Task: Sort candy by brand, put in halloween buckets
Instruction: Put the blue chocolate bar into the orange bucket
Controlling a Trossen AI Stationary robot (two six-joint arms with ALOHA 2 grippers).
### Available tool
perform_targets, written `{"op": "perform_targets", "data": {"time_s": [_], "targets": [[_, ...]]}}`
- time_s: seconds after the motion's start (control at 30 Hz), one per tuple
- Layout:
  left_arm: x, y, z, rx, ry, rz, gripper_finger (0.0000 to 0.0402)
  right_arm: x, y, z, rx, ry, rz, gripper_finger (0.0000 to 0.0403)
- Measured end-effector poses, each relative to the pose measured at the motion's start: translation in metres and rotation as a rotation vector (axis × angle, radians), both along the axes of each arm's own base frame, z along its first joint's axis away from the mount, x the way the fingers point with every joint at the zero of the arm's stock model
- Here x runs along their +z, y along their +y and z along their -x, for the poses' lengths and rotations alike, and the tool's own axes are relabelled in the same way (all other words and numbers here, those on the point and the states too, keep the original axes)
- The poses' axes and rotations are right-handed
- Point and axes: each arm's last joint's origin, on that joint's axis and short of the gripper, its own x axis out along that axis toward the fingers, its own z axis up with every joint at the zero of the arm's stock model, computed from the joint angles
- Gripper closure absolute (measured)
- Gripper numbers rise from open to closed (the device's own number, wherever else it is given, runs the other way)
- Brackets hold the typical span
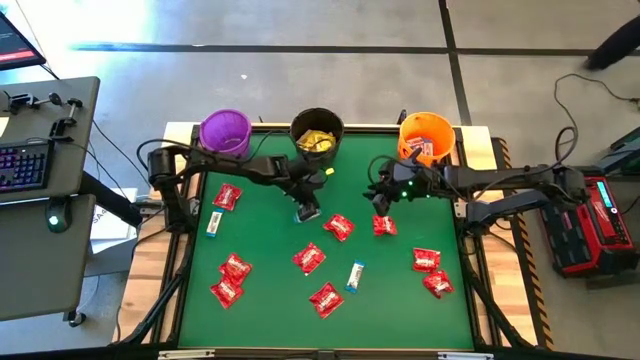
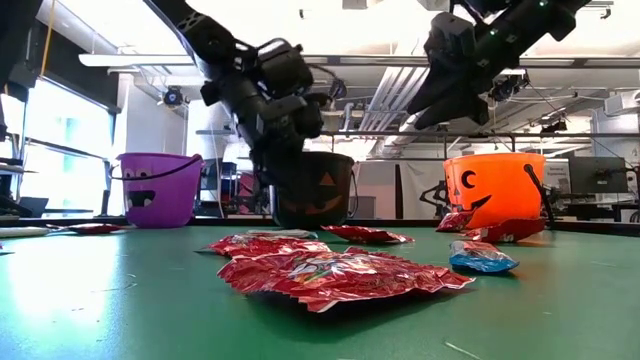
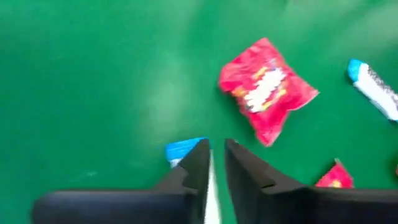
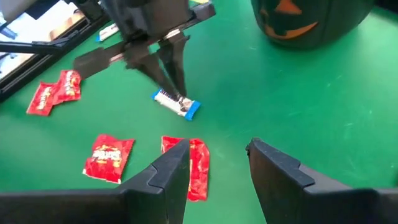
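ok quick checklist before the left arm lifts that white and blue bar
1. Left gripper closed on the white-and-blue bar: not yet, fingers are slightly apart above it in both wrist views.
2. Bar free of other candy: ok, the nearest red packet lies apart.
3. Right gripper out of the way: ok, open, hovering over another red packet, apart from the left.
4. Bucket for bars: cannot tell; the black bucket holds yellow candy, the orange bucket something red and white, and the purple bucket looks empty.
5. Grip firmness: cannot tell yet.
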Motion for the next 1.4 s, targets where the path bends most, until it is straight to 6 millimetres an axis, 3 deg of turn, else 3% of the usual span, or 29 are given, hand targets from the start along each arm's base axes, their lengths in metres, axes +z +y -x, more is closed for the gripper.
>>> {"op": "perform_targets", "data": {"time_s": [0.33, 0.57, 1.03, 1.23, 1.4], "targets": [[-0.001, -0.028, -0.004, 0.095, 0.087, -0.223, 0.0198, 0.000, 0.002, 0.000, -0.057, 0.009, 0.058, 0.0251], [-0.015, -0.030, -0.006, 0.152, 0.132, -0.189, 0.0155, 0.000, 0.000, 0.001, -0.073, 0.013, 0.074, 0.0251], [-0.034, -0.033, -0.011, 0.150, 0.174, -0.245, 0.0173, 0.000, -0.001, 0.001, -0.102, 0.022, 0.099, 0.0251], [-0.037, -0.034, -0.012, 0.119, 0.182, -0.271, 0.0225, 0.000, -0.001, 0.001, -0.101, 0.024, 0.098, 0.0251], [-0.036, -0.033, -0.012, 0.117, 0.174, -0.271, 0.0303, 0.000, -0.001, 0.001, -0.102, 0.024, 0.099, 0.0251]]}}
